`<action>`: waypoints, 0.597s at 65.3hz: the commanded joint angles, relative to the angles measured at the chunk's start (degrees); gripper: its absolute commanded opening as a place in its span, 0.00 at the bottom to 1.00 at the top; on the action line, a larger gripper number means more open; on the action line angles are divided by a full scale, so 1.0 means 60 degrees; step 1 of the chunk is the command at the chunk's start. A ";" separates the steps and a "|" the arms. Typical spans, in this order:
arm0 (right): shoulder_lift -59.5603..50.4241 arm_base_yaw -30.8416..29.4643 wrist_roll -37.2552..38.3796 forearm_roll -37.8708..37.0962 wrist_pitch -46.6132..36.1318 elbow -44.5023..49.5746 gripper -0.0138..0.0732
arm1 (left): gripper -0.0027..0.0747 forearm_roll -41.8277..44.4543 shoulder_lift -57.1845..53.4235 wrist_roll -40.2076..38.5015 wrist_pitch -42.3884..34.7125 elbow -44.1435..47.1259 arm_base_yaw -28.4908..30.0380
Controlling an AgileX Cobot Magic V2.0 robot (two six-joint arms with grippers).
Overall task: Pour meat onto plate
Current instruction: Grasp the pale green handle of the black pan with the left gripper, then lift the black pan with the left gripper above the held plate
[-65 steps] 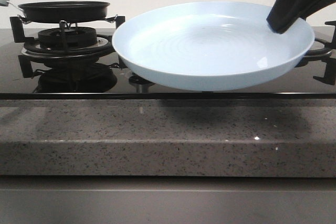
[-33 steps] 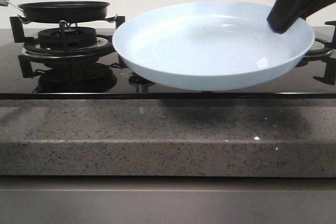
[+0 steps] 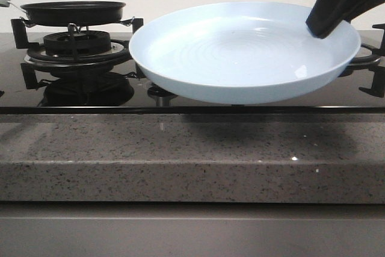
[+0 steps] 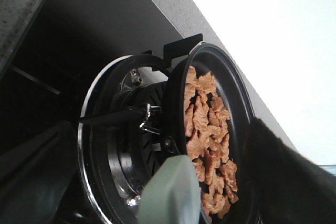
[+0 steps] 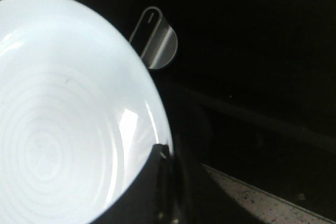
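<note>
The meat, a heap of small orange-brown pieces, lies in the black frying pan on the left burner. The pan also shows in the front view at the far left. Its pale green handle lies between the spread fingers of my left gripper, which is open with neither finger touching it. My right gripper is shut on the rim of the light-blue plate and holds it tilted in the air over the stove's front. The right wrist view shows the plate with nothing on it, and the gripper on its rim.
The black glass stove top has an iron pan support under the pan. Another support stands at the right behind the plate. A speckled grey stone counter edge runs along the front.
A dark tip of the left arm has come into the front view's top left corner. The plate and right gripper have stayed in place.
</note>
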 commanded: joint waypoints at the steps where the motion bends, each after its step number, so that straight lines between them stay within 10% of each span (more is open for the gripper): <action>1: -0.0318 0.0030 -0.0065 0.0242 -0.0335 -0.0233 0.08 | 0.79 -0.0648 -0.0438 0.0029 0.0270 -0.0333 0.0028; 39: -0.0318 0.0030 -0.0065 0.0242 -0.0335 -0.0233 0.08 | 0.16 -0.0948 -0.0438 0.0034 0.0483 -0.0333 0.0028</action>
